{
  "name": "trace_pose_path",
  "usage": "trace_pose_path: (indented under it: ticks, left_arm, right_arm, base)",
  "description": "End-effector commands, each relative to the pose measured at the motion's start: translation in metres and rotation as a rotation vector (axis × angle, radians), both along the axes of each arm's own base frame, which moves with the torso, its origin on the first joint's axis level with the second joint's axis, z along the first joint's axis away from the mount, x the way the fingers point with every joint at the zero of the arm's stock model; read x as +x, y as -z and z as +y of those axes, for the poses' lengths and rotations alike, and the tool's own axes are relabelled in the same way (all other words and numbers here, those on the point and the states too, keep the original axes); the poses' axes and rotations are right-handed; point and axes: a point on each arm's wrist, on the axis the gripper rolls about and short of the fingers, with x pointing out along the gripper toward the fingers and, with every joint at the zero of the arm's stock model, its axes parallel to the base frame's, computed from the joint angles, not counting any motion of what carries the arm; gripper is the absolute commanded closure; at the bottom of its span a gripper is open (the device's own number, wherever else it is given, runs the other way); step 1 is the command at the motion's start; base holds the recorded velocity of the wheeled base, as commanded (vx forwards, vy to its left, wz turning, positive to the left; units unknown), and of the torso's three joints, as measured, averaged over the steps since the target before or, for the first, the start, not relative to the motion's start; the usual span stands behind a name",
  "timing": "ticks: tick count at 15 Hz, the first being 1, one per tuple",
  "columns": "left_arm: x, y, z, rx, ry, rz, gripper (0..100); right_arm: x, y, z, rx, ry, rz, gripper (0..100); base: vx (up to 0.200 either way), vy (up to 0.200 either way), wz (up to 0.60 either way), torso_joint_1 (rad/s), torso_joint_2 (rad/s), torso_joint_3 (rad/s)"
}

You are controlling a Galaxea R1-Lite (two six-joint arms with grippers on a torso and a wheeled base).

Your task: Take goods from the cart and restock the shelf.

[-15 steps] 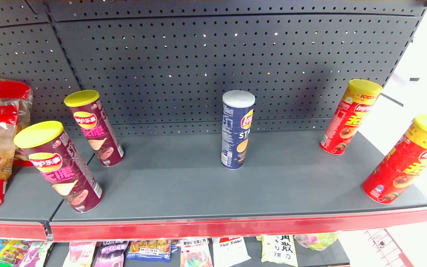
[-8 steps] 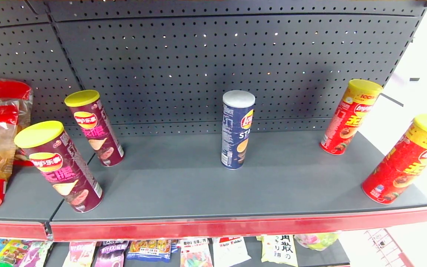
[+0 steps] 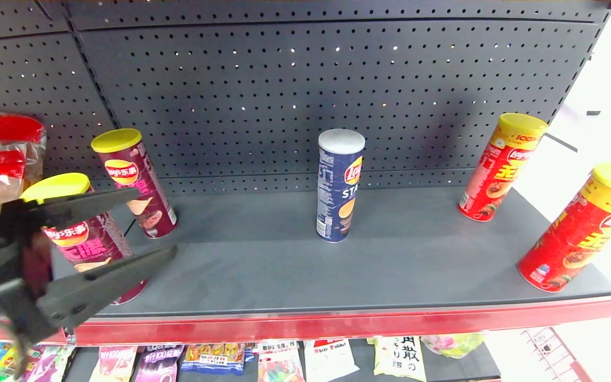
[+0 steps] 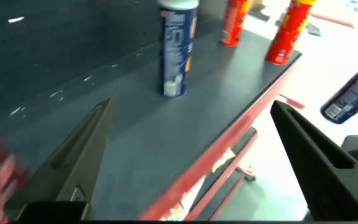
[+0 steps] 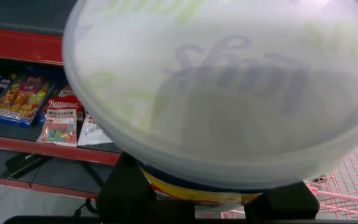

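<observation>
Left hand (image 3: 157,223) arrives open at the shelf (image 3: 284,276); right hand (image 5: 204,194) grips a light, crushable chip can (image 5: 222,93), best held mid-tube.

A: Where does the head camera sit?

B: High and set back. It faces the shelf (image 3: 263,276) front-on and slightly downward, and the left pincer (image 3: 151,225) juts in at its near left.

A: And the left wrist camera?

B: Just behind that pincer, low over the shelf board. It looks out between the spread fingers. Beyond the tips stands the blue can (image 4: 178,53), with two red cans (image 4: 234,22) farther off. The head view shares all three.

A: The right wrist camera?

B: Close behind the right pincer (image 5: 202,196), facing the clear lid (image 5: 222,87) of its clasped can (image 5: 185,190). Past that are snack packets (image 5: 58,118) on lower shelves (image 5: 17,46), which also show at the foot of the head view.
</observation>
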Motion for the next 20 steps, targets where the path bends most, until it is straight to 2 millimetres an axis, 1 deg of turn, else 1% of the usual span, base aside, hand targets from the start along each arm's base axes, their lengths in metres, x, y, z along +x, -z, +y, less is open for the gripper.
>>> trace_pose_path:
  ticks: [1, 3, 4, 6, 7, 9, 10, 12, 13, 14, 15, 16, 17, 20]
  left_arm:
    - [0.085, 0.013, -0.048, 0.066, 0.094, 0.032, 0]
    - [0.097, 0.012, -0.062, 0.073, 0.124, 0.030, 0]
    - [0.105, 0.016, -0.070, 0.082, 0.138, 0.037, 0]
    - [0.112, 0.018, -0.080, 0.095, 0.145, 0.031, 0]
    - [0.119, 0.021, -0.091, 0.104, 0.154, 0.033, 0]
    - [0.130, 0.027, -0.098, 0.113, 0.149, 0.049, 0]
    - [0.141, 0.027, -0.105, 0.114, 0.130, 0.040, 0]
    - [0.158, 0.028, -0.116, 0.112, 0.115, 0.030, 0]
    - [0.161, 0.028, -0.118, 0.111, 0.116, 0.027, 0]
    - [0.165, 0.029, -0.127, 0.110, 0.131, 0.023, 0]
    - [0.166, 0.029, -0.130, 0.109, 0.136, 0.020, 0]
    - [0.168, 0.031, -0.137, 0.110, 0.151, 0.021, 0]
    - [0.170, 0.031, -0.140, 0.109, 0.154, 0.019, 0]
    - [0.184, 0.036, -0.153, 0.110, 0.148, 0.014, 0]
  right_arm:
    - [0.000, 0.000, 0.000, -0.001, 0.000, 0.001, 100]
    - [0.000, 0.000, 0.000, -0.001, 0.000, 0.001, 100]
    - [0.000, 0.000, 0.000, 0.000, 0.000, 0.001, 100]
    - [0.000, 0.000, 0.000, 0.002, 0.000, 0.002, 100]
    - [0.000, 0.000, 0.000, 0.002, 0.000, 0.002, 100]
    - [0.000, 0.000, 0.000, 0.002, 0.000, 0.002, 100]
    - [0.000, 0.000, 0.000, 0.002, 0.000, 0.002, 100]
    - [0.000, 0.000, 0.000, 0.002, 0.000, 0.002, 100]
    - [0.000, 0.000, 0.000, 0.002, 0.000, 0.002, 100]
    - [0.000, 0.000, 0.000, 0.003, 0.000, 0.002, 100]
    - [0.000, 0.000, 0.000, 0.003, 0.000, 0.002, 100]
    - [0.000, 0.000, 0.000, 0.003, 0.000, 0.002, 100]
    - [0.000, 0.000, 0.000, 0.003, 0.000, 0.002, 100]
    - [0.000, 0.000, 0.000, 0.004, 0.002, 0.003, 100]
  base:
    - [0.000, 0.000, 0.00, 0.000, 0.00, 0.000]
    - [0.000, 0.000, 0.00, 0.000, 0.00, 0.000]
    - [0.000, 0.000, 0.00, 0.000, 0.00, 0.000]
    - [0.000, 0.000, 0.00, 0.000, 0.00, 0.000]
    - [0.000, 0.000, 0.00, 0.000, 0.00, 0.000]
    - [0.000, 0.000, 0.00, 0.000, 0.00, 0.000]
    - [0.000, 0.000, 0.00, 0.000, 0.00, 0.000]
    - [0.000, 0.000, 0.00, 0.000, 0.00, 0.000]
    - [0.000, 0.000, 0.00, 0.000, 0.00, 0.000]
    - [0.000, 0.000, 0.00, 0.000, 0.00, 0.000]
    - [0.000, 0.000, 0.00, 0.000, 0.00, 0.000]
    - [0.000, 0.000, 0.00, 0.000, 0.00, 0.000]
    - [0.000, 0.000, 0.00, 0.000, 0.00, 0.000]
    - [0.000, 0.000, 0.00, 0.000, 0.00, 0.000]
